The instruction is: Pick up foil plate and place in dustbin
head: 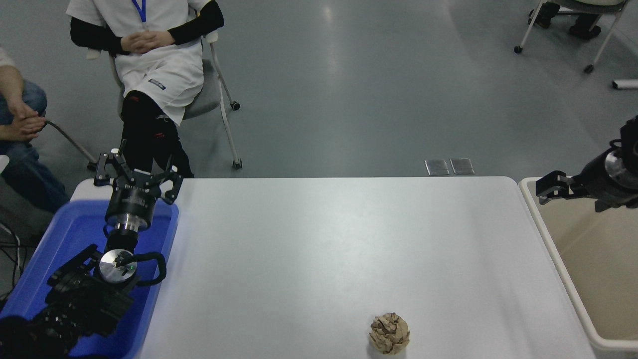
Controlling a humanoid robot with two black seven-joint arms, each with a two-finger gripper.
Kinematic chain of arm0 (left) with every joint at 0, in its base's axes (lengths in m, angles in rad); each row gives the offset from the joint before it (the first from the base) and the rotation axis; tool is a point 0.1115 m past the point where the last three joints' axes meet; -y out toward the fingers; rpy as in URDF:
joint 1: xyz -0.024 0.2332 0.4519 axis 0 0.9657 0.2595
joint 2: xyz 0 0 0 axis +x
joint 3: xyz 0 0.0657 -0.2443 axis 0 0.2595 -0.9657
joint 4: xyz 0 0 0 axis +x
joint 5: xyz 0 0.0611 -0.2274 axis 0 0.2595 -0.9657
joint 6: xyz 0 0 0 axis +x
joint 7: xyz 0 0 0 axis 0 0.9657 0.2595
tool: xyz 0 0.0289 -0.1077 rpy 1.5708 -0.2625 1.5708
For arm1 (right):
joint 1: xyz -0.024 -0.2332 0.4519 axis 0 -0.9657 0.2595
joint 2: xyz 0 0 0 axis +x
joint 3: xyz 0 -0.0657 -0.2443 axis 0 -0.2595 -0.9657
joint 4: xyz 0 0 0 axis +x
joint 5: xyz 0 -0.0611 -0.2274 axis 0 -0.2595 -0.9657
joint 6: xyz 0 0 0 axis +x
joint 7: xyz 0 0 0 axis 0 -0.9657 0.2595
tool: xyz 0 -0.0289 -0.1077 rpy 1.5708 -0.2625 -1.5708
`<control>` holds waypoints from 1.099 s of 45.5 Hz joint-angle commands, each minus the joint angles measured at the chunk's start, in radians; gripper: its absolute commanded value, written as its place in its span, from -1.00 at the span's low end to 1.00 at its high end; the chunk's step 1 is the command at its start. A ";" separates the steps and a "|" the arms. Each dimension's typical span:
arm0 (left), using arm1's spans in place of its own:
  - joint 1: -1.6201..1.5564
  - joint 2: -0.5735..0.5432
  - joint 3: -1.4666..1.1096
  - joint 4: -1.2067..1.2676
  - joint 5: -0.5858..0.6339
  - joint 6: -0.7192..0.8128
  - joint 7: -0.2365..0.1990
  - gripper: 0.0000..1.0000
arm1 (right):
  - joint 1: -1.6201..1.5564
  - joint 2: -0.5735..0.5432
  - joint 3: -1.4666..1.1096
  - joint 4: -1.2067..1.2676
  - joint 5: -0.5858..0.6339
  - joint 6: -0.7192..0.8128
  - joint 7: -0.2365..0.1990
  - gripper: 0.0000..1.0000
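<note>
the right tool [548, 189] is hanging over the far-left corner of the dustbin [558, 259], reaching in from the right edge, and whether its fingers are apart or together cannot be told. the foil plate is not showing anywhere in view, on the worktop [324, 249] or in the visible part of the bin. the left tool [137, 174] is sitting with fingers spread apart over the far end of the blue tub [60, 239], and a brown paper ball [389, 334] is lying well to the near-left of the right tool.

Bright, even overhead light; pale glare streaks on the glossy grey floor [339, 75], soft sheen on the white tabletop [324, 239], everything sharp.
</note>
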State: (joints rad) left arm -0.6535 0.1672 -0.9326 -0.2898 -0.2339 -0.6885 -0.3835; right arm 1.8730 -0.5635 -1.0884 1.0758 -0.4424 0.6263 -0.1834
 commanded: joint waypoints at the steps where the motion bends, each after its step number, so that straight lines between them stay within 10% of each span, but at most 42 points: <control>1: 0.000 0.000 0.000 0.000 0.001 0.001 0.000 0.98 | 0.175 0.148 -0.142 0.012 0.064 0.099 -0.001 1.00; 50: 0.000 0.000 0.000 0.000 0.001 0.001 0.002 0.98 | 0.201 0.287 0.059 0.009 0.195 0.159 0.005 1.00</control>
State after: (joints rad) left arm -0.6535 0.1672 -0.9327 -0.2899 -0.2333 -0.6876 -0.3821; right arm 2.0820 -0.2791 -1.0420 1.0846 -0.2711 0.7844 -0.1790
